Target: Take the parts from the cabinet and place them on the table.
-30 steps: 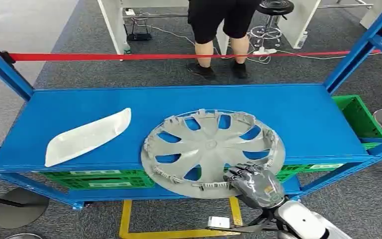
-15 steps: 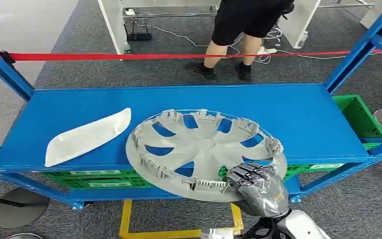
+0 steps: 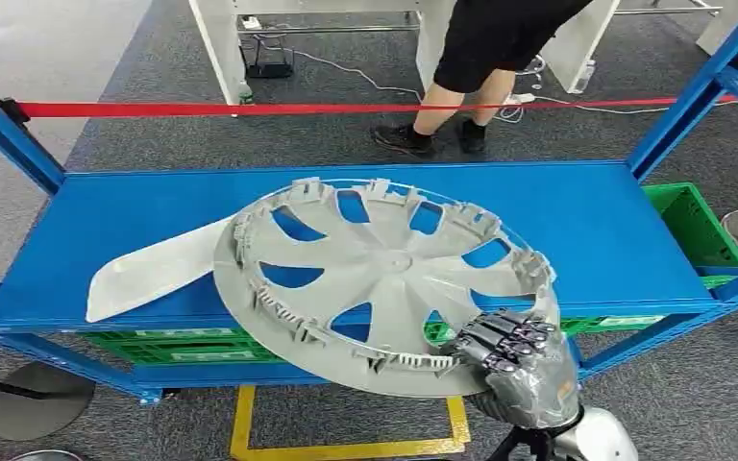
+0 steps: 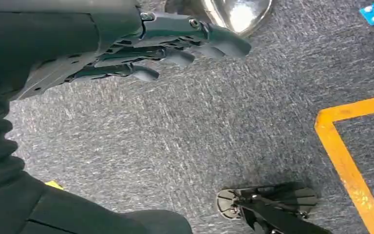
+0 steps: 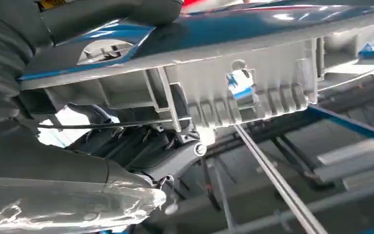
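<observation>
— Lifting, by the look of it; the right hand [image 3: 524,370] grips the near rim of the grey wheel cover [image 3: 384,283], which tilts up off the blue shelf [image 3: 577,226] and overhangs its front edge.

— And next?

— My guess: draw it clear of the shelf frame, keep it level, then carry it to the table.

— The other hand?

— The left hand [image 4: 175,46] hangs over carpet, fingers loosely apart, holding nothing.

— Count?

— One wheel cover; one white trim piece [image 3: 149,274] on the shelf, partly under the cover; two parts.
</observation>
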Motion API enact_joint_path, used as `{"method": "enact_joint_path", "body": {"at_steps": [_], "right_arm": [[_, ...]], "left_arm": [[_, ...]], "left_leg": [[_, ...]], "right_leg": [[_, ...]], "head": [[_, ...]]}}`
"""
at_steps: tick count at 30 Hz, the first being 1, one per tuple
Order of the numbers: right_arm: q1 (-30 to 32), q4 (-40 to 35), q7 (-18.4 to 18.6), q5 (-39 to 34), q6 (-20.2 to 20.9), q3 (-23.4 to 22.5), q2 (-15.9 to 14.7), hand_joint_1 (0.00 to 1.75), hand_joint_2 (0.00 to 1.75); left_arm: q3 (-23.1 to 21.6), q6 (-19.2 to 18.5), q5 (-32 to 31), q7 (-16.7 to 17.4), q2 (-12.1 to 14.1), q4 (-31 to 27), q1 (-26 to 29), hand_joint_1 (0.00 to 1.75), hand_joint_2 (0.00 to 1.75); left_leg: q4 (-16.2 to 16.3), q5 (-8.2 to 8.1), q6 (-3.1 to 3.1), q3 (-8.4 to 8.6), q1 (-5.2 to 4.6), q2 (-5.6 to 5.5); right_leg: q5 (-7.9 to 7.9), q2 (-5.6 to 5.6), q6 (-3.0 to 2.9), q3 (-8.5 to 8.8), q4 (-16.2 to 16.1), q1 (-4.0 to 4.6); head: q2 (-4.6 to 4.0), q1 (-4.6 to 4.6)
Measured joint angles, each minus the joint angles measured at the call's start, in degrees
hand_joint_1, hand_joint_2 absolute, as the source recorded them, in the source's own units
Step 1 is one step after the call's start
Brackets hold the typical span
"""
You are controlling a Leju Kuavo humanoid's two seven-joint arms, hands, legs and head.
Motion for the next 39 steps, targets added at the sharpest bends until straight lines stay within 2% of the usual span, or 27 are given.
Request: {"method": "enact_joint_path", "body": {"at_steps": [4, 5, 6, 7, 8, 12, 15, 18, 24, 29, 31, 32, 33, 34, 35, 37, 38, 39], "right_arm": [[0.31, -1.47, -0.70, -0.18, -0.11, -1.05, 1.12, 1.75, 1.75], [0.40, -1.70, -1.07, -0.26, -0.11, -1.33, 1.36, 1.75, 1.75], [0.62, -1.95, -2.04, -0.46, -0.11, -1.71, 1.64, 1.75, 1.75], [0.99, -2.38, -3.51, -0.94, -0.11, -2.36, 2.16, 1.75, 1.75], [1.34, -2.77, -5.04, -1.38, -0.11, -2.84, 2.62, 1.15, 1.75], [1.97, -4.20, -7.61, -3.14, -0.17, -3.83, 3.81, 1.15, 1.75], [1.84, -4.24, -7.83, -12.33, -0.33, -3.76, 3.46, 1.15, 1.75], [1.58, -3.96, -7.46, -19.88, -0.31, -2.59, 1.67, 1.15, 1.75], [0.45, -3.96, -5.25, -22.05, -0.33, -0.66, -1.03, 1.15, 1.75], [0.43, -3.96, -4.44, -22.99, -0.33, 0.06, -2.16, 1.15, 1.75], [0.51, -3.96, -4.39, -23.60, -0.33, 0.06, -2.53, 1.15, 1.75], [0.51, -3.98, -4.44, -23.72, -0.33, 0.06, -2.62, 1.15, 1.75], [0.57, -4.07, -4.50, -23.74, -0.33, 0.02, -2.77, 1.15, 1.75], [0.62, -4.18, -4.61, -23.72, -0.33, 0.00, -2.99, 1.15, 1.75], [0.64, -4.18, -4.74, -23.74, -0.33, -0.02, -3.14, 1.15, 1.75], [0.82, -4.18, -4.81, -23.74, -0.33, -0.04, -3.45, 1.15, 1.75], [1.11, -4.18, -4.81, -23.74, -0.33, -0.09, -3.56, 1.15, 1.75], [1.42, -4.20, -4.81, -23.72, -0.35, -0.18, -3.69, 1.15, 1.75]], "left_arm": [[0.00, 0.00, 0.04, -0.44, 0.00, 0.00, 0.01, 0.00, 1.75], [0.00, -0.02, 0.22, -0.46, 0.00, 0.00, 0.01, 0.00, 0.00], [0.00, -0.22, 0.57, -0.57, 0.00, 0.00, 0.03, 0.00, 0.00], [0.00, -1.13, 1.59, -0.87, 0.02, 0.00, 0.06, 0.00, 1.75], [0.00, -2.20, 2.86, -1.22, 0.04, 0.00, 0.12, 0.00, 1.75], [0.00, -4.48, 4.50, -1.86, 0.04, -0.37, 0.11, 0.00, 1.75], [0.00, -5.27, 5.18, -3.36, 0.04, -0.70, 0.08, 0.00, 1.75], [0.00, -3.68, 4.46, -5.18, 0.04, -0.70, 0.05, 0.00, 1.75], [0.00, -0.65, 2.75, -6.45, 0.07, -0.70, -0.07, 0.00, 1.75], [0.00, 0.46, 2.45, -6.45, 0.13, -0.70, -0.16, 0.00, 1.75], [0.00, 0.72, 2.40, -6.23, 0.18, -0.70, -0.16, 0.00, 1.75], [0.00, 0.94, 2.34, -5.90, 0.20, -0.70, -0.18, 0.00, 1.75], [0.00, 1.14, 2.32, -5.73, 0.11, -0.70, -0.29, 0.00, 1.75], [0.00, 1.36, 2.32, -5.68, 0.11, -0.70, -0.34, 0.00, 1.75], [0.00, 1.38, 2.27, -5.51, 0.11, -0.70, -0.44, 0.00, 1.75], [0.00, 1.53, 2.17, -5.49, 0.02, -0.70, -0.56, 0.00, 1.75], [0.00, 1.53, 2.12, -5.49, 0.02, -0.70, -0.58, 0.00, 1.75], [0.00, 1.53, 2.10, -5.49, 0.02, -0.70, -0.59, 0.00, 1.75]], "left_leg": [[0.00, 0.00, 0.00, 0.00, 0.00, 0.00], [0.00, 0.00, 0.00, 0.00, 0.00, 0.00], [0.00, 0.00, 0.00, 0.00, 0.00, 0.00], [0.00, 0.00, 0.00, 0.00, 0.00, 0.00], [0.00, 0.00, 0.00, 0.00, 0.00, 0.00], [0.00, 0.00, 0.00, 0.00, 0.00, 0.00], [-0.01, 0.00, 0.00, 0.00, 0.00, 0.00], [0.01, -0.01, 0.00, -0.01, -0.06, 0.00], [0.05, -0.07, 0.10, -0.01, -0.27, -0.01], [0.15, -0.36, 0.55, -0.01, -0.70, 0.00], [0.16, -0.24, 0.85, 0.02, -0.87, 0.02], [-0.06, -0.08, 1.10, 0.08, -0.74, 0.09], [-0.82, 0.25, 1.46, 0.39, -0.16, 0.42], [-0.96, 0.31, 1.63, 0.47, -0.05, 0.70], [-0.96, 0.28, 1.67, 0.44, 0.04, 0.89], [-0.96, 0.20, 1.75, 0.40, 0.08, 1.46], [-0.95, 0.17, 1.72, 0.41, 0.15, 1.70], [-0.95, 0.15, 1.67, 0.46, 0.22, 1.97]], "right_leg": [[0.00, 0.01, 0.00, 0.00, 0.00, 0.00], [0.00, 0.00, 0.00, 0.00, 0.00, 0.00], [0.00, 0.00, 0.00, 0.00, 0.00, 0.00], [0.00, 0.00, 0.00, 0.00, 0.00, 0.00], [0.00, 0.01, 0.00, 0.00, 0.00, 0.00], [0.00, 0.01, 0.00, 0.00, 0.00, 0.00], [0.00, -0.01, 0.00, 0.01, 0.00, 0.00], [0.02, 0.01, 0.02, 0.01, -0.02, -0.03], [0.02, 0.00, 0.07, 0.00, -0.03, -0.28], [-0.12, 0.00, 0.38, 0.01, -0.10, -0.70], [0.11, 0.08, 0.78, 0.06, -0.33, -0.88], [0.22, 0.22, 1.06, 0.12, -0.44, -0.87], [-0.46, 0.22, 1.19, 0.13, -0.15, -0.77], [-1.90, 0.11, 1.33, -0.67, 1.83, -0.64], [-3.90, 0.10, 1.51, -2.59, 5.51, -0.69], [-7.68, 0.10, 1.87, -7.59, 14.96, -0.92], [-7.99, 0.07, 2.06, -9.38, 17.87, -1.01], [-6.81, 0.05, 2.23, -9.76, 17.90, -1.14]], "head": [[0.00, 0.02], [0.00, 0.02], [0.00, 0.02], [0.00, 0.02], [0.00, 0.02], [0.00, 0.00], [0.00, 0.02], [0.00, 0.02], [0.00, 0.00], [0.00, 0.00], [0.00, -0.02], [0.00, 0.00], [0.00, -0.07], [0.00, 0.31], [0.00, 0.44], [0.00, 0.41], [0.00, 0.42], [0.00, 0.39]]}}
